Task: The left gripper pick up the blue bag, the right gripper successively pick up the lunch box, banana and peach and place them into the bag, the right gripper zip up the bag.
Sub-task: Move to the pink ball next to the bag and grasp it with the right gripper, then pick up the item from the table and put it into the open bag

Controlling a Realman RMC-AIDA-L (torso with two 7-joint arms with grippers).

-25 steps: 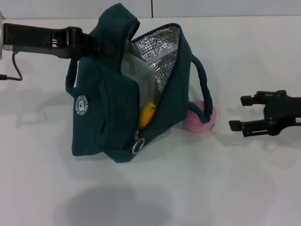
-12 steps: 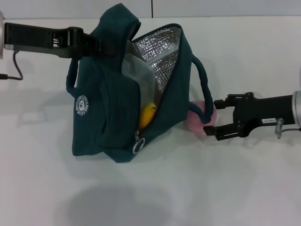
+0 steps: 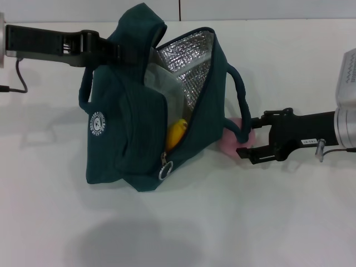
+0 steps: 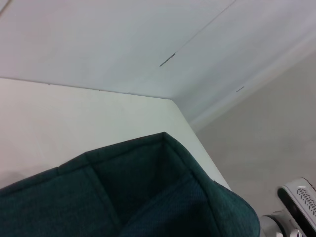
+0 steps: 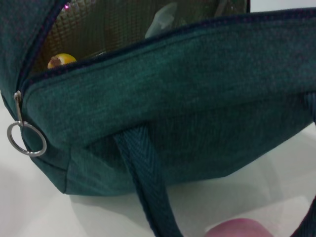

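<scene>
Reaching my right pincer (image 3: 245, 137) in, fingers spread either side of the peach (image 3: 236, 139), I have not clenched on it yet. It sits on the table (image 3: 233, 217) just beside the blue bag (image 3: 119, 128), under one handle. My left pincer (image 3: 114, 54) grips the bag's top, keeping its mouth open; lunch box (image 3: 162, 84) and banana (image 3: 177, 132) lie inside.

White table (image 3: 222, 222): blue bag (image 3: 122, 139) rested on it; peach (image 3: 232, 143) laid just beside bag.
</scene>
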